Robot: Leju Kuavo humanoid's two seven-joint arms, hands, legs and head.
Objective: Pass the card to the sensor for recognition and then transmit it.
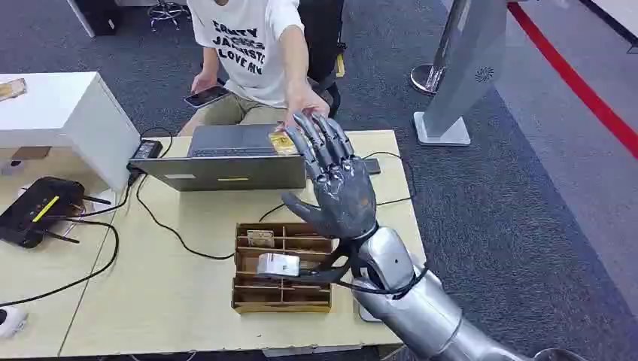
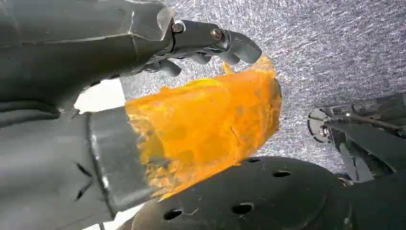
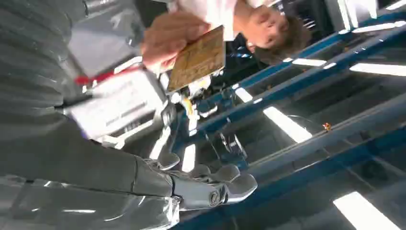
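At the table's near edge we note the wooden card organizer. Beyond it our right hand is raised, fingers spread wide, holding nothing. The gold card sits at its fingertips, pinched by the person's hand. We judge it light, thin, stiff; take it by an edge. Our left hand hangs with fingers open, empty.

Office or lab: laptop on desk, grey carpet.
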